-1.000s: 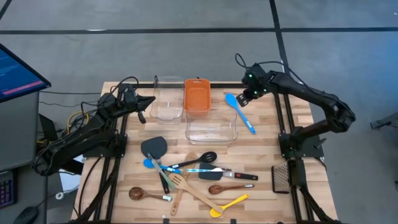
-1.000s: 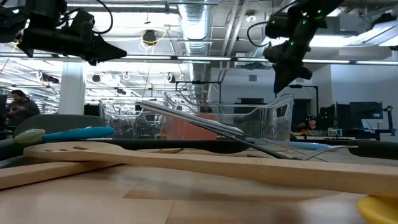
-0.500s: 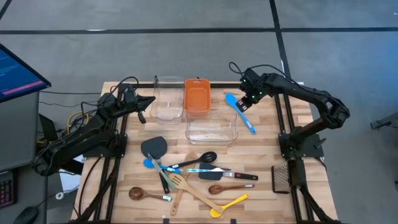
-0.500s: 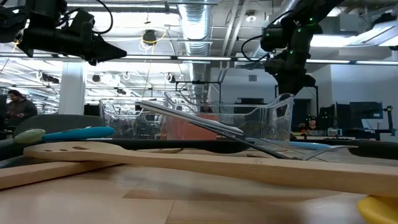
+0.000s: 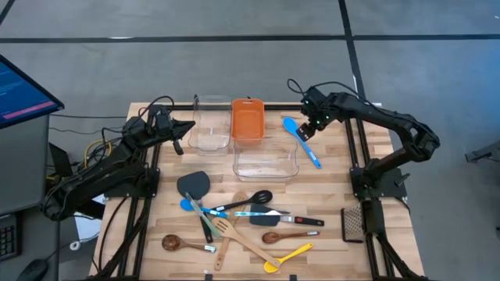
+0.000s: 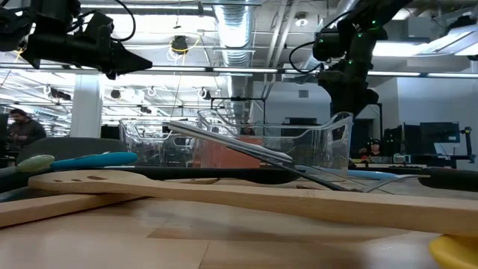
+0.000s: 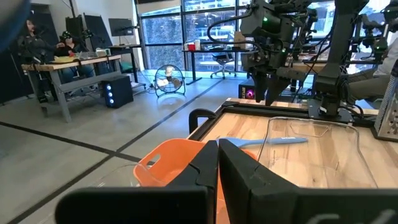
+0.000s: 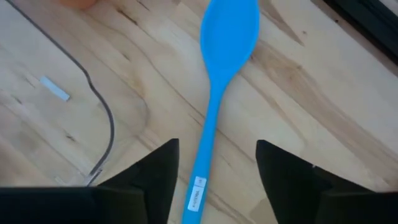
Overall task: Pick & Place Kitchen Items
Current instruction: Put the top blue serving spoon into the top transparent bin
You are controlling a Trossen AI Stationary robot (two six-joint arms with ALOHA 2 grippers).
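high view, right gripper: at about 2 o'clock on the table, hanging over the handle of the blue spoon, close to the bowl end. Fingers wide, nothing in them. Probably lined up so for a grasp on the handle.
high view, blue spoon: flat on the wood, alone, just beside the big clear tub at its 2 o'clock, bowl toward the orange bin. Lying apart from the others, so it is easy to reach.
high view, rest of utensils: mixed pile near 6 o'clock, black, wooden, blue and one yellow, several crossing each other. Not yet sorted.
high view, left gripper: at about 10 o'clock, beside the small clear tub, waiting.
low view: right gripper up above the tub wall; I cannot tell its fingers here. A wooden spatula lies across the front.
left wrist view: left gripper pinched shut, empty, pointing over the orange bin toward the other arm.
right wrist view: blue spoon lies btw. the two dark fingers, one each side of the handle, not touching it. So the grasp is prepared, not made.
change vs. a second ago: the right gripper was shut and a little higher; now it is over the spoon and spread wide. Left arm, spoon, pile: same place.
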